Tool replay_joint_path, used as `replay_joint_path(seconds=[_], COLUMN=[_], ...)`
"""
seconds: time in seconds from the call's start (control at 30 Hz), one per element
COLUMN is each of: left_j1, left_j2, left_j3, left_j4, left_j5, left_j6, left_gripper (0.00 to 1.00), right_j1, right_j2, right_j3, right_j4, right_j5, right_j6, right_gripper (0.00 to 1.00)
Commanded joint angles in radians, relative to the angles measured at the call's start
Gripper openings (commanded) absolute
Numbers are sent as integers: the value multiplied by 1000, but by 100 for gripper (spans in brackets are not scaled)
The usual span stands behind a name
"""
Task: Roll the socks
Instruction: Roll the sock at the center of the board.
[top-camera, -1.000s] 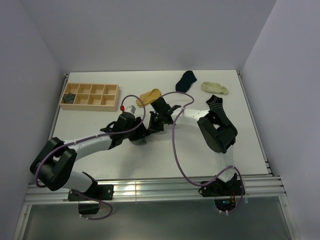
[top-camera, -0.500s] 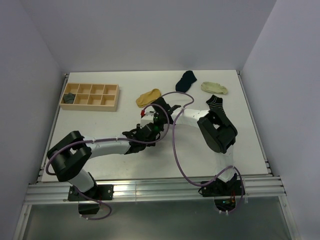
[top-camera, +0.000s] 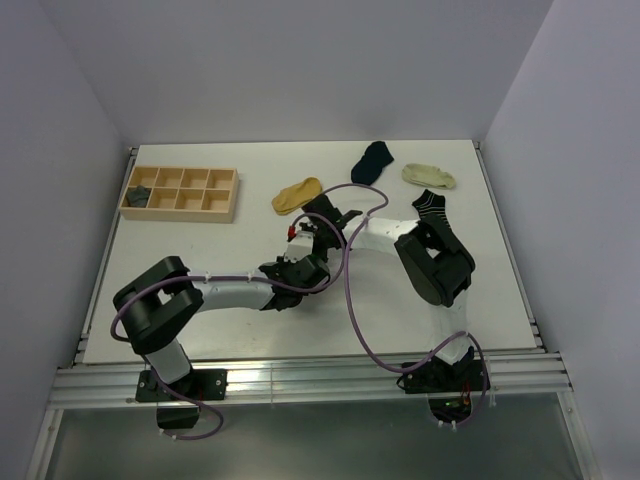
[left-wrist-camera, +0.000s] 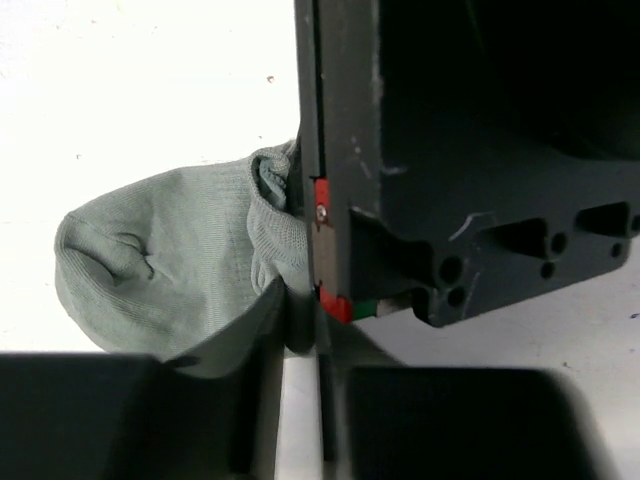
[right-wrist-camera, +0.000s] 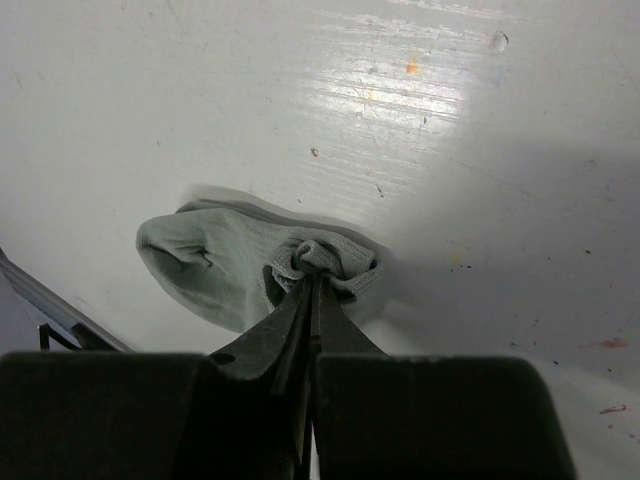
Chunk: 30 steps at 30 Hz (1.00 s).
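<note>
While the right claw (right-wrist-camera: 312, 288) pinches the sock (right-wrist-camera: 205, 262), we would roll tight; left claw (left-wrist-camera: 300, 330), we cannot tell.

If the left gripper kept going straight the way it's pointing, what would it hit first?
Probably the grey sock, already at the left gripper's tips; the right gripper sits close beside, depth unclear.

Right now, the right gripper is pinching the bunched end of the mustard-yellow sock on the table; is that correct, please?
Not quite. The right gripper is pinching the bunched end of the light grey sock on the table, as the right wrist view shows. The mustard-yellow sock lies apart, farther back in the top view.
</note>
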Motion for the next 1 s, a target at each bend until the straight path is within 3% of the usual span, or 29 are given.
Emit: replay_joint_path(seconds=[0.0,0.07,0.23,0.53,0.67,0.97], left_j1=[-12,-12,17,195,260,310], left_j2=[15,3,-139,-396,-410,-385], left_j3=[8,-5,-98,-301,-374,-433], left_j4=[-24,-17,97,250,293,335], left_j5=[17,29,141,430,500,583], left_j6=[-5,-8,-20,-142,-184,-236], left_gripper=[8,0,0,0,0,0], right_j1=[5,-4,-36,-48,-48,-36], right_j2=[7,-29,-134,-272,-278,-249], right_j3=[-42,-74,-169,-260,-272,-227], right_j4=[-38,-12,92,246,273,261], right_j5=[23,17,21,40,17,-23], right_j6=[-13,-1,24,17,11,-21], right_gripper=[4,5,10,20,27,28])
